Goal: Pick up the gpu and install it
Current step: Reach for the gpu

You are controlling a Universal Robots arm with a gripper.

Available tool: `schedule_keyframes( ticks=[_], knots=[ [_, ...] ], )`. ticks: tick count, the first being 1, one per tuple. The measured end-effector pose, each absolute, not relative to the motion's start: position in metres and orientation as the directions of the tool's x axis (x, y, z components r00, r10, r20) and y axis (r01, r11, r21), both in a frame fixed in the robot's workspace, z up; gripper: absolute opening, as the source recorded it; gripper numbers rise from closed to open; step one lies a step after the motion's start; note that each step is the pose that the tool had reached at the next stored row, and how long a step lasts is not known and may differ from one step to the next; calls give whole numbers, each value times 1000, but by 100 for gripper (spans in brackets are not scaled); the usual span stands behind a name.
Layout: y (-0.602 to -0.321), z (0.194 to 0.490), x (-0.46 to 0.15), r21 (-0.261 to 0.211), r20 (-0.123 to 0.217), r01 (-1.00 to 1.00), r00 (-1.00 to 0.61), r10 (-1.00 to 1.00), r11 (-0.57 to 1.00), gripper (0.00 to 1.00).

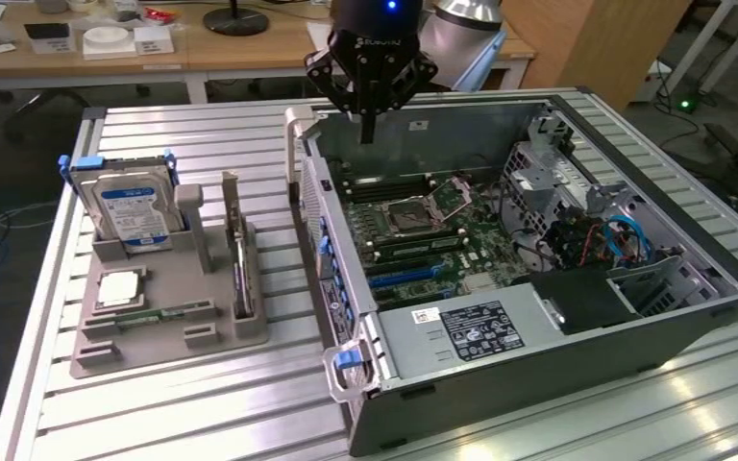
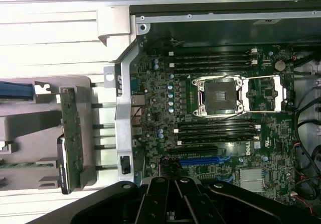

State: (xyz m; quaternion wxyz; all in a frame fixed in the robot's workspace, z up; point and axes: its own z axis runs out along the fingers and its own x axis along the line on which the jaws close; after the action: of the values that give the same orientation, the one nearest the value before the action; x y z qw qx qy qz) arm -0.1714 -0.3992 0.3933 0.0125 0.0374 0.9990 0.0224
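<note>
The gpu (image 1: 234,252) stands on its edge in a slot of the grey holder (image 1: 209,338), green board with a metal bracket at its far end. In the wrist view the gpu (image 2: 73,142) appears as a long green strip beside the case wall. My gripper (image 1: 369,133) hangs shut and holding nothing over the inside of the open computer case (image 1: 676,317), to the exterior view's right of the gpu. The shut black fingers (image 2: 175,199) point toward the motherboard (image 2: 165,98).
On the same holder, a silver hard drive (image 1: 132,213) with a blue label stands upright, with a processor chip (image 1: 119,288) and a narrow memory stick (image 1: 164,314) lying in front of it. The motherboard has an open socket (image 1: 418,219) and a blue slot (image 2: 200,160). Everything sits on a ribbed metal table (image 1: 189,413).
</note>
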Motion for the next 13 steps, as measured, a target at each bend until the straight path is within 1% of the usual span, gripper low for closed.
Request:
schedule_keyframes(
  ticks=[13],
  knots=[
    [-399, 393, -186, 46, -23, 74, -997, 75, 996, 11]
  ],
)
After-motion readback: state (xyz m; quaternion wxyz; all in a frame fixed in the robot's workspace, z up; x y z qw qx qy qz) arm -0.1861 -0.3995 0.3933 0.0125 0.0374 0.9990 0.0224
